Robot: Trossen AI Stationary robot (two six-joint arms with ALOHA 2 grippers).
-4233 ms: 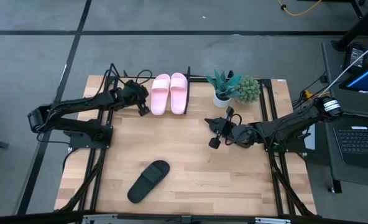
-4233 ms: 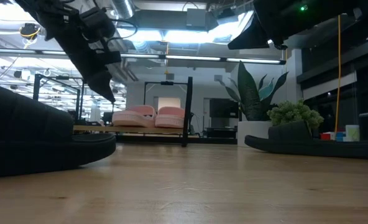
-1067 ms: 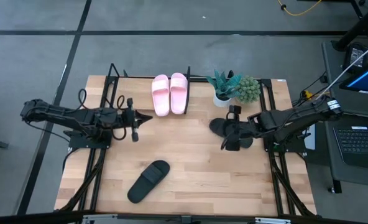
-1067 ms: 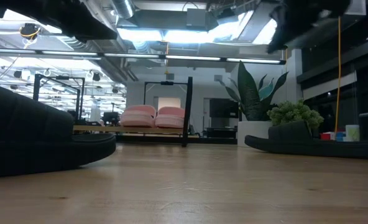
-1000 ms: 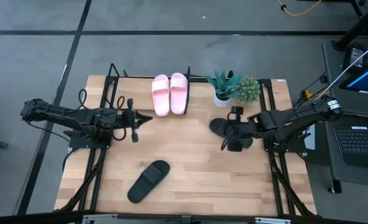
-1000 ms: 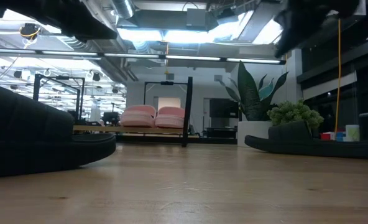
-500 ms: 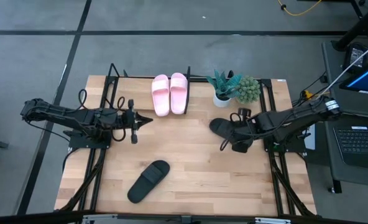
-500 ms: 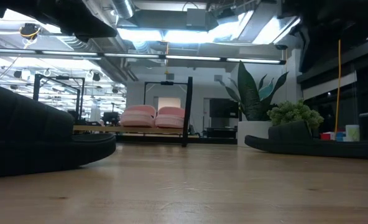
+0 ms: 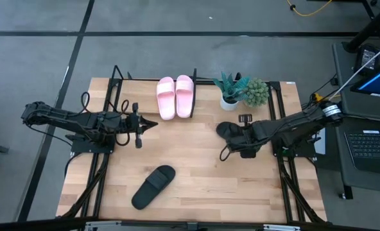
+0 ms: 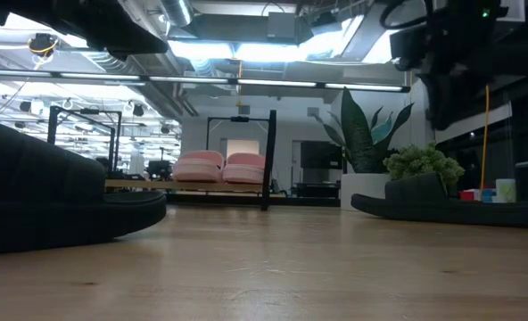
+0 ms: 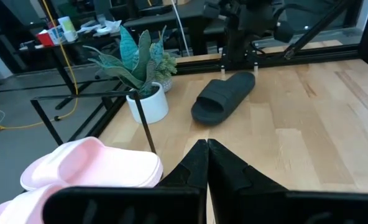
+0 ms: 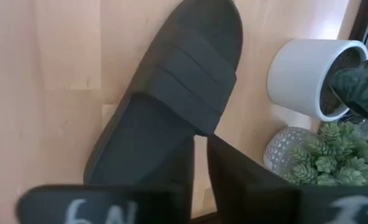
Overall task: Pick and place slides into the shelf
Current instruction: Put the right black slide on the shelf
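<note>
Two light pink slides (image 9: 175, 97) lie side by side, soles down, on the shelf (image 9: 194, 80) at the table's far edge. One black slide (image 9: 230, 131) rests flat on the table beside the plants. The other black slide (image 9: 153, 186) lies near the near edge. My right gripper (image 9: 233, 139) hovers above the first black slide (image 12: 171, 93), open by only a narrow gap (image 12: 200, 149). In the low view it hangs well above that slide (image 10: 451, 209). My left gripper (image 9: 153, 123) is shut (image 11: 206, 149) and waits left of the pink slides (image 11: 91, 168).
A white-potted spiky plant (image 9: 230, 88) and a round green plant (image 9: 256, 92) stand at the far edge, right beside the black slide. Black rails (image 9: 281, 115) run along both table sides. The shelf's left half (image 9: 135, 86) holds no slides. Bare wood lies mid-table.
My right gripper has come down toward the black slide beside the plants; in the low view it shows much lower than a second ago. The black slides have stayed in place.
</note>
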